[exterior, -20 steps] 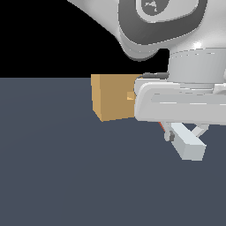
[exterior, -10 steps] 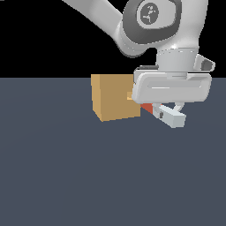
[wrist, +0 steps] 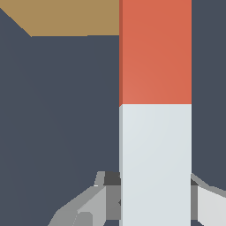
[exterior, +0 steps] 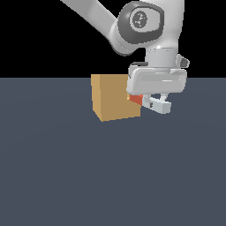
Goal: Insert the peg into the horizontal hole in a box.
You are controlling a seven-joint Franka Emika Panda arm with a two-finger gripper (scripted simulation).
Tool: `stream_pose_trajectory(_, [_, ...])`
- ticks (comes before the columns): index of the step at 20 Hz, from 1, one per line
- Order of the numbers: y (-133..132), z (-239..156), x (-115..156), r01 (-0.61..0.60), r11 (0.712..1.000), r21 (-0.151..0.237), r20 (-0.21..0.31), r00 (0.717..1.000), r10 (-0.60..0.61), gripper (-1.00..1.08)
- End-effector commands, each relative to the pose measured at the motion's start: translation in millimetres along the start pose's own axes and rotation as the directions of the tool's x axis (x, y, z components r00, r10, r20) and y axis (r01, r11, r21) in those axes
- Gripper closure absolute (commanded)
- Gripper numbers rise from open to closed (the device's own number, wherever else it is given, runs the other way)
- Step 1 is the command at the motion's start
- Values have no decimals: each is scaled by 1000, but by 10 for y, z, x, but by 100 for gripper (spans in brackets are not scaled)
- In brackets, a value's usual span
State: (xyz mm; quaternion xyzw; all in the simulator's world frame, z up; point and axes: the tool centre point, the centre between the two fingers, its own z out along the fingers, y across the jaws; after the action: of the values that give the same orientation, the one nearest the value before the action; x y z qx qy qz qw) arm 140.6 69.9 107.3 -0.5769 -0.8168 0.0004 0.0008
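Note:
The tan box [exterior: 114, 97] rests on the dark floor in the exterior view. The peg is held level by my gripper [exterior: 154, 102], which is shut on its white half [exterior: 161, 107]. Its orange-red end [exterior: 135, 99] points at the box and meets the box's side face on the exterior view's right. The hole is hidden behind the peg's tip and my hand. From the wrist, the peg [wrist: 155, 106] runs straight away from my gripper [wrist: 155, 198], white half near the fingers [wrist: 95, 201], orange half toward the box's edge [wrist: 66, 17].
The dark grey floor [exterior: 110, 176] spreads around the box on all sides. The arm's white links [exterior: 141, 26] rise above the gripper and the box. Nothing else stands nearby.
The gripper has carried the peg toward the exterior view's left and farther from the camera. The orange end went from well off the box to against its side face.

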Motion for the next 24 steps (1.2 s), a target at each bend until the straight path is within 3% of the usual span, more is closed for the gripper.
stream_pose_trajectory(1, [2,-23,37,14,1000,-2,1,1000,-14,108])
stream_pose_trajectory(16, [-11,-20,57,17,1000,-1,1,1000,-17,108])
stream_pose_trajectory(24, [-27,-25,457,17,1000,-1,2,1000,-17,108])
